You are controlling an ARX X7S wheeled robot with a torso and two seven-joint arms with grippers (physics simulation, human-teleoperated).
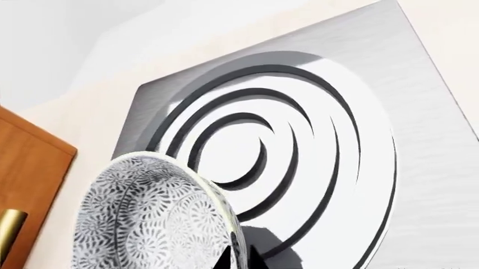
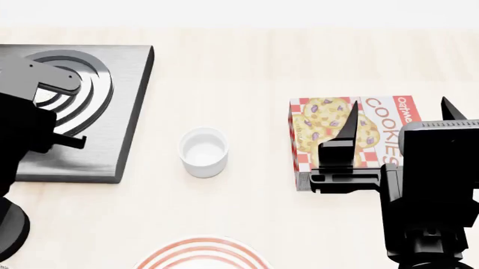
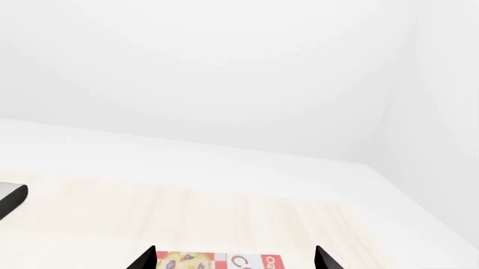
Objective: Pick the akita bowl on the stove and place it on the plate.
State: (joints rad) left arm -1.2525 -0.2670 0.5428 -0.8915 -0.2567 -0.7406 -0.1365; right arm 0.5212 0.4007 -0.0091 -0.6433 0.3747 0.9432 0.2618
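bowl close at your left wrist, plate at the near edge

nearest you in the head view, the plate (image 2: 203,255) shows only as a red-ringed arc at the near edge of the tabletop (image 2: 247,61), between your two arms and well apart from both; your right end effector (image 2: 397,122) stands over the near part of the cookie box (image 2: 350,130), its two dark fingers spread wide with nothing between them, and the right wrist view confirms the gap, with the box top showing between the fingertips; a little farther out, the small white cup (image 2: 203,152) sits upright on the bare tabletop, between the stove (image 2: 112,134) and the cookie box and touching neither.

on your left, the black arm covers the near left part of the stove, so your left end effector cannot be made out from the head; in the left wrist view the akita bowl (image 1: 153,218) fills the near corner, tilted, its mesh-patterned inside facing the camera, and a dark fingertip (image 1: 224,260) shows at its rim; whether the fingers are clamped on the rim i cannot tell, since only that sliver is in frame; beyond the bowl lie the burner rings (image 1: 277,140) of the stove (image 1: 434,185), and whether the bowl touches the slab or hangs above it is not clear; a wooden cabinet front (image 1: 30,174) with a brass handle (image 1: 9,227) shows beside the bowl.
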